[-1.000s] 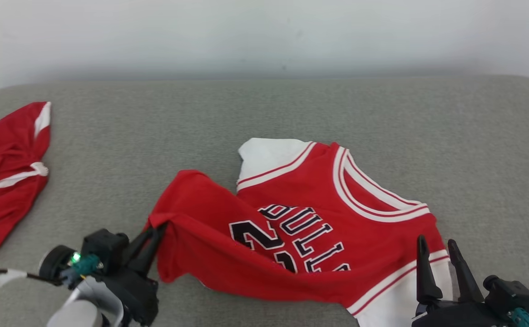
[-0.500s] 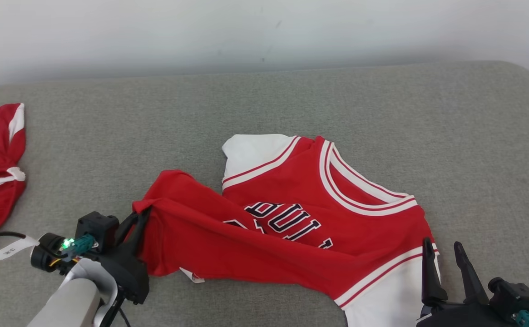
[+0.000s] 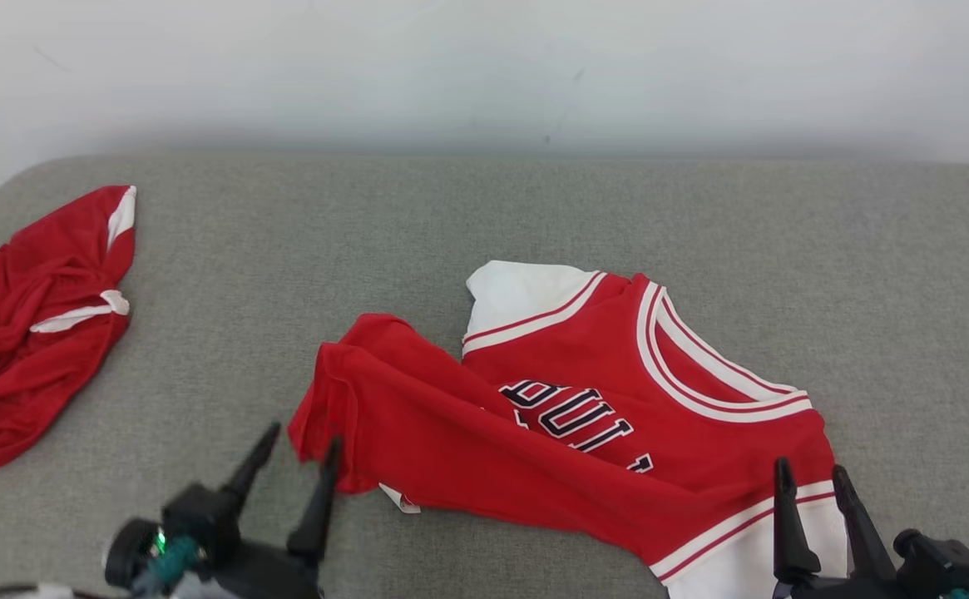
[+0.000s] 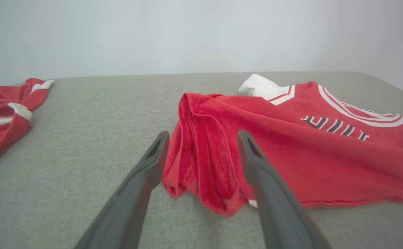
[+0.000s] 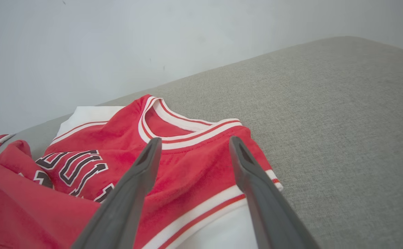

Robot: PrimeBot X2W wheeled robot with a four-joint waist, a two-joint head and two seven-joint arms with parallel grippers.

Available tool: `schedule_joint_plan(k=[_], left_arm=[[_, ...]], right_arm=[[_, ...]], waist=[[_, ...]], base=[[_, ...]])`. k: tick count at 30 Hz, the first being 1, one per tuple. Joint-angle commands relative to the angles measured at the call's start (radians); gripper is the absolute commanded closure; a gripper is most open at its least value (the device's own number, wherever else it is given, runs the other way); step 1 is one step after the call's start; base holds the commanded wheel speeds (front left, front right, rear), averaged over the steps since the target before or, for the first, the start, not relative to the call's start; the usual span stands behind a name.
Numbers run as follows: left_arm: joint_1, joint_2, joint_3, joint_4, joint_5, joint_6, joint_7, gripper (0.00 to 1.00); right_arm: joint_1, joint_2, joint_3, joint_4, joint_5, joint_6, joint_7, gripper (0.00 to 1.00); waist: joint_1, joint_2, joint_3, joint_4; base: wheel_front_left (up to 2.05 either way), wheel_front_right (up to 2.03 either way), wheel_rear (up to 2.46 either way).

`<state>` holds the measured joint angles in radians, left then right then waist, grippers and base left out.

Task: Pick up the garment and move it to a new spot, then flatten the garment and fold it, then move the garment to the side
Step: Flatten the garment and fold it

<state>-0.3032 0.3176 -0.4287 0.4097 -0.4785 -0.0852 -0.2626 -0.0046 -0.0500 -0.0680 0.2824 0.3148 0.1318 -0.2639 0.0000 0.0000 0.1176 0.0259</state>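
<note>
Grey cushion (image 3: 484, 216); left wrist view reveals bunched hem (image 4: 201, 173) of jersey (image 4: 308, 152).

The grey upholstered surface (image 3: 451, 216) is seen from above in the head view, looked down on from its near edge toward the white wall (image 3: 484, 66) behind the far edge. The left wrist view is set low and close at the near left, facing the far edge past the bunched hem of the red jersey (image 4: 291, 155). The right wrist view is set low at the near right, facing the collar. The jersey's lettering is shared by all three views; the second red garment (image 3: 27, 333) at the left edge is also shared by all three.
</note>
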Motion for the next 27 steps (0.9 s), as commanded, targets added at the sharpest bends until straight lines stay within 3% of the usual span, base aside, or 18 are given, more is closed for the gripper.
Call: schedule_joint_plan(k=[1,13,20,27], left_arm=[[0.032,-0.006,0.003,-0.013,0.013,0.005,-0.003,0.0],[0.182,-0.056,-0.044,-0.054,0.135,-0.006,-0.003,0.0],[0.169,-0.035,-0.021,-0.057,0.171,-0.015,-0.004,0.0],[0.157,-0.031,-0.009,-0.04,0.193,-0.019,-0.004,0.0]], right_arm=[[0.012,-0.001,0.001,0.002,-0.001,-0.002,0.0,0.0],[0.119,-0.001,-0.046,0.006,-0.097,-0.002,0.0,0.0],[0.207,-0.001,-0.074,-0.009,-0.15,-0.002,0.0,0.0],[0.19,0.0,-0.069,0.022,-0.133,-0.002,0.0,0.0]], waist=[[0.0,0.0,-0.013,0.012],[0.0,0.0,-0.055,0.011],[0.0,0.0,-0.038,-0.021],[0.0,0.0,-0.007,-0.049]], base=[[0.0,0.0,0.0],[0.0,0.0,0.0],[0.0,0.0,0.0],[0.0,0.0,0.0]])
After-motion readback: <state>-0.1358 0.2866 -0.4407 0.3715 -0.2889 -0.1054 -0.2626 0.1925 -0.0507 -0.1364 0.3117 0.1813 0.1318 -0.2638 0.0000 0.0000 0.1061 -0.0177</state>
